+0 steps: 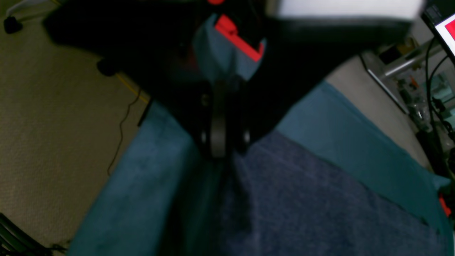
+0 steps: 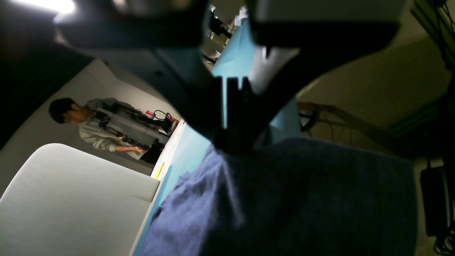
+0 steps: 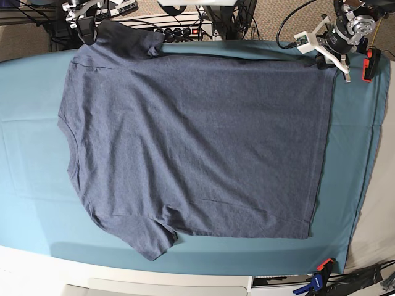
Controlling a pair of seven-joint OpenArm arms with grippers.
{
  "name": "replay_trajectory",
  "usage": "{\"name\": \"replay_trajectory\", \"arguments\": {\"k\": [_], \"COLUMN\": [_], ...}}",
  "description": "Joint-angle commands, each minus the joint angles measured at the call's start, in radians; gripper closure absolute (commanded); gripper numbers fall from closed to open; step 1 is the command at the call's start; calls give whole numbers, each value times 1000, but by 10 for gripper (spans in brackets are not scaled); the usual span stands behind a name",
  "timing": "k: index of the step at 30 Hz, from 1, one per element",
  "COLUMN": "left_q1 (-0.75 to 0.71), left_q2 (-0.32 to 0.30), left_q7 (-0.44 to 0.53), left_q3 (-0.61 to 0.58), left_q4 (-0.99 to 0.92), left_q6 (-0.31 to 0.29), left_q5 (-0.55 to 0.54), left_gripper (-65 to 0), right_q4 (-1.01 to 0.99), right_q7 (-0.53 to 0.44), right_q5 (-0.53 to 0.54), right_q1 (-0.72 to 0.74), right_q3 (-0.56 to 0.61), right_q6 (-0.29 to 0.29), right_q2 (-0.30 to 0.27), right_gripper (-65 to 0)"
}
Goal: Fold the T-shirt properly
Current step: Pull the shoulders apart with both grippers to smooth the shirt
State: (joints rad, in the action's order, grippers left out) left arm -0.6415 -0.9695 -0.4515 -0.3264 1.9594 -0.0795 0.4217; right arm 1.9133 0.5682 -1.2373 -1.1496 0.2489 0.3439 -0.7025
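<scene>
From left to right, the right gripper point(image 3: 86, 28) is seen clamped on a sleeve of the soft, limp T-shirt point(image 3: 197, 135), spread flat on the cloth point(image 3: 31, 185), the left gripper point(image 3: 325, 60) pinching its hem corner.

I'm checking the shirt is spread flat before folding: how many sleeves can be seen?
2. On the T-shirt, one sleeve lies at the table's far edge by the right gripper; the other sleeve lies at the near edge.

Base looks straight down; 2 wrist views hug the T-shirt point(image 3: 191, 142).
</scene>
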Motion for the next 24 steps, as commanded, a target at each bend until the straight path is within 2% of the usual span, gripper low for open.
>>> {"name": "replay_trajectory", "arguments": {"k": [1,7,12,14,24], "left_q1": [-4,-4,-4,-4,-4], "left_q2": [-12,-32,-51,-50,-50], "left_q7": [-25,-103,-111,-116,-135], "left_q3": [2,2,2,2,2], "left_q4": [3,40,80,91,108], "left_q6": [-10,-8,-8,-8,-8], "left_q5": [-7,-5,-3,-3,14], "left_gripper": [-34,-34,-33,0,0], "right_q4": [14,14,14,14,26], "right_q7": [8,8,11,11,12], "right_q5": [-12,-13,-13,-12,-13], "right_q1": [-11,-11,-11,-11,-11], "right_q3": [-4,-4,-4,-4,-4], "right_q6": [20,20,20,20,20], "right_q2": [-7,-6,-6,-6,-6], "right_gripper": [0,0,0,0,0]}}
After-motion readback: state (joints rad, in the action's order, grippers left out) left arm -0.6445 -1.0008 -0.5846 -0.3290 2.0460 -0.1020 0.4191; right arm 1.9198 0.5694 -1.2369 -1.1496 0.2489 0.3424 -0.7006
